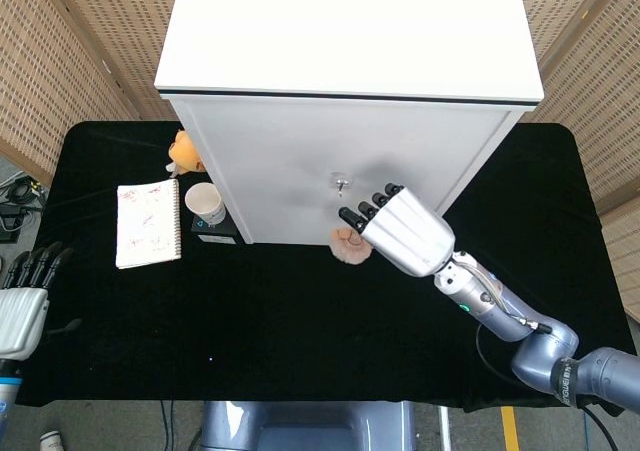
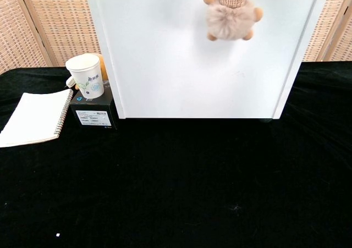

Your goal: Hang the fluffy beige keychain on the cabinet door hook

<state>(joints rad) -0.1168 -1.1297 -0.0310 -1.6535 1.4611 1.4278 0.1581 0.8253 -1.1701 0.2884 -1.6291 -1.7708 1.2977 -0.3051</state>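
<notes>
A staged test bench for a robot, not a lived-in room.

A black cloth covers the table [image 1: 300,341], woven cane screens [image 1: 70,51] close it in, and props stand about: a plain white cabinet behind the right hand's fingers [image 1: 362,211] and, left of them, a spiral notebook [image 1: 148,223], a paper cup [image 2: 86,75] on a small black box [image 2: 92,114].

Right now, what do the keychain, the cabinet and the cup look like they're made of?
Keychain: plush, a fuzzy beige pompom with small tan balls and a knit-looking top; soft, matte fibres.
Cabinet: smooth white panels, matte with a slight sheen; probably painted or laminated board, though metal can't be ruled out.
Cup: likely paper, with thin white walls, a rolled rim and a printed motif.
</notes>
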